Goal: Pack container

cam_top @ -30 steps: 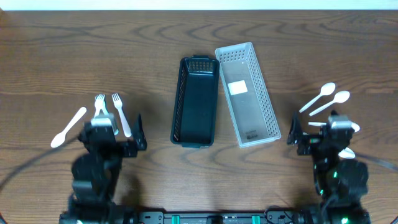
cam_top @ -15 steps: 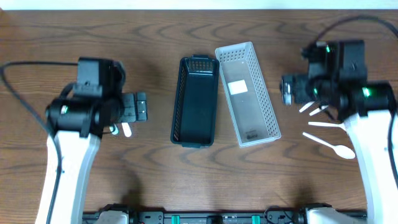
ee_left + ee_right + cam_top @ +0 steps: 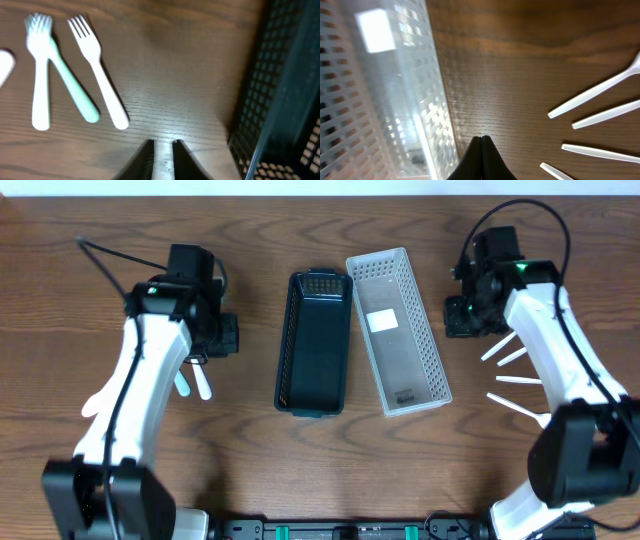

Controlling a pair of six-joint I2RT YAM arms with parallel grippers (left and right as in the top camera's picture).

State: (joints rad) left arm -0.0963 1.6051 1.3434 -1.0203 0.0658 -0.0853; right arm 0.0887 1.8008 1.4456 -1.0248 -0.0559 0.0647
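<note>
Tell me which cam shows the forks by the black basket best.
Left wrist: both white forks and the green-handled utensil lie in full view, tines included. Overhead: the left arm hides all but the handle tips. Right wrist: no forks.

- Bare worktop (image 3: 190,75) runs open between the forks (image 3: 105,95) and the black basket (image 3: 280,75).
- Black basket and clear basket (image 3: 400,355) touch at their far ends; a narrow wedge opens nearer the robot.
- Open worktop lies between clear basket and white cutlery handles (image 3: 600,90).

No legible text or labels anywhere
</note>
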